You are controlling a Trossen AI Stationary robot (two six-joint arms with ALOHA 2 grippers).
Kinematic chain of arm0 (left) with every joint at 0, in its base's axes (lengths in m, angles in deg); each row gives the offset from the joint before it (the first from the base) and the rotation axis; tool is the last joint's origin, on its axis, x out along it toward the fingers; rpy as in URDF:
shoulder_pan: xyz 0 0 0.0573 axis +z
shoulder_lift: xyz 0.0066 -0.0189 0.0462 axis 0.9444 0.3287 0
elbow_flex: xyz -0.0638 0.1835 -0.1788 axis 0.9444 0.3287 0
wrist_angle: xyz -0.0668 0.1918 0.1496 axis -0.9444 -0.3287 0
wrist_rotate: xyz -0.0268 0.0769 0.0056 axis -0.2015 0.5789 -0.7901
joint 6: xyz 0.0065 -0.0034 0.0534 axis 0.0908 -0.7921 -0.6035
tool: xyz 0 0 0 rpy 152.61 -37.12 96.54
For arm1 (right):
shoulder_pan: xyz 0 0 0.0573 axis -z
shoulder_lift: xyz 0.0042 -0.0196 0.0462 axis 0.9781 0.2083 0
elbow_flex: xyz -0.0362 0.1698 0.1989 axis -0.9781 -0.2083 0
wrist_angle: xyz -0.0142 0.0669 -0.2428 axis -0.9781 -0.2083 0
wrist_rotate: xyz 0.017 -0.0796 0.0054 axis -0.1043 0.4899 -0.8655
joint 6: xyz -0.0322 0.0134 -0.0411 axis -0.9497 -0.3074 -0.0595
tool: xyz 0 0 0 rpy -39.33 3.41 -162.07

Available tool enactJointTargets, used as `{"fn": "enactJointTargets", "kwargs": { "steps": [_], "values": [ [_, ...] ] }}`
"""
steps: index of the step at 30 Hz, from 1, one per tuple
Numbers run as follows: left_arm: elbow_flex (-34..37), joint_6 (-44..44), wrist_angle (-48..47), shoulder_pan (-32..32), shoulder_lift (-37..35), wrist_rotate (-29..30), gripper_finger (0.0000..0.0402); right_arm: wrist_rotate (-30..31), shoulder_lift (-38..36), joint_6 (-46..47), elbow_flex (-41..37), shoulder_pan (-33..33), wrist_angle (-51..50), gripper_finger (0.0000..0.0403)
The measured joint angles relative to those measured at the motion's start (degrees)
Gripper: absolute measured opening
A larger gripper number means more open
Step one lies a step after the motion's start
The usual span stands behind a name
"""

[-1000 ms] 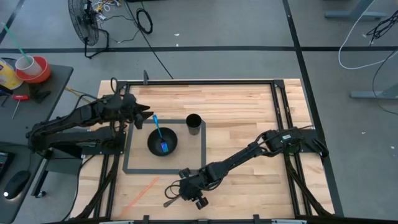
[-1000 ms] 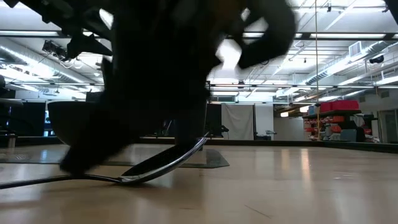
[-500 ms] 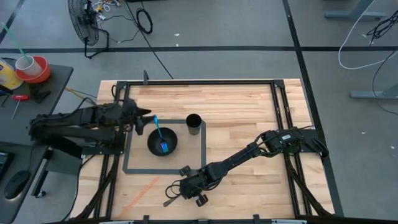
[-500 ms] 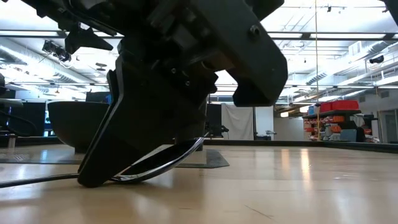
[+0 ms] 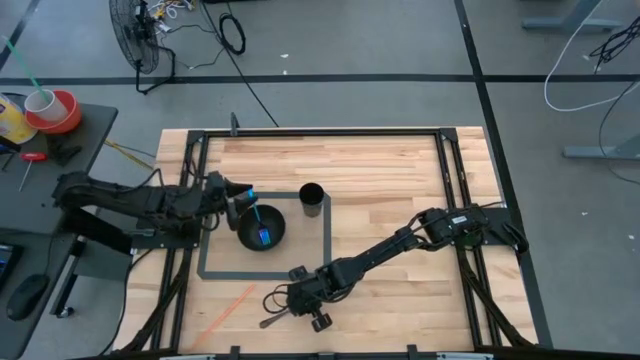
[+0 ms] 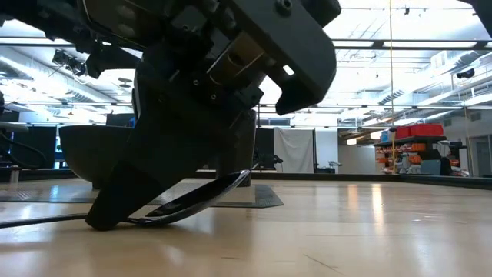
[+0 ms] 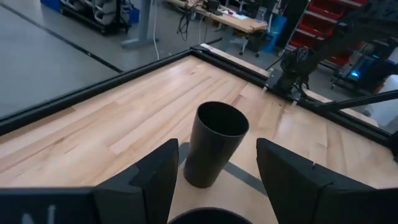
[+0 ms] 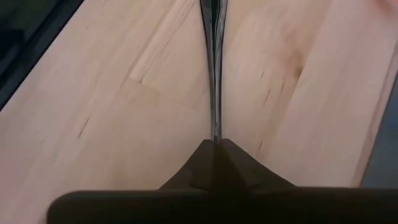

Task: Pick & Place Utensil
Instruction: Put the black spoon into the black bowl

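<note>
High view: the right gripper is being held low over the table's near edge, its fingers pinched on a metal utensil lying outside the taped square. The left gripper is being kept beside the black bowl, in which a blue utensil is resting; a black cup is standing nearby.

Low view: the curved, shiny utensil is being clamped while touching the wood.

Left wrist view: spread fingers are framing the cup.

Right wrist view: the slender handle is being gripped between closed fingertips. The grasp step is judged in hand; lifting toward a container is judged next.
</note>
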Motion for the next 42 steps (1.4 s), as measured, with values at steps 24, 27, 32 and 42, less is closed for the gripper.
{"fn": "enactJointTargets", "kwargs": {
  "steps": [24, 27, 32, 42],
  "values": [
    [-0.3, 6.6, -8.5, -8.6, -19.6, 18.4, 0.022, 37.8, -12.9, 13.8, -0.1, 9.0, 3.0, 0.0018],
    [1.6, 13.3, -8.7, -8.5, -18.9, 21.1, 0.022, 38.5, -12.9, 14.0, -0.1, 10.5, 6.2, 0.0018],
    [3.9, 19.6, -6.6, -8.4, -18.6, 22.9, 0.022, 40.4, -12.9, 13.7, -0.1, 12.1, 9.1, 0.0018],
    [7.4, 19.6, 3.4, -8.5, -14.4, 21.0, 0.022, 40.1, -12.9, 13.5, -0.1, 13.9, 13.0, 0.0018]
  ]
}}
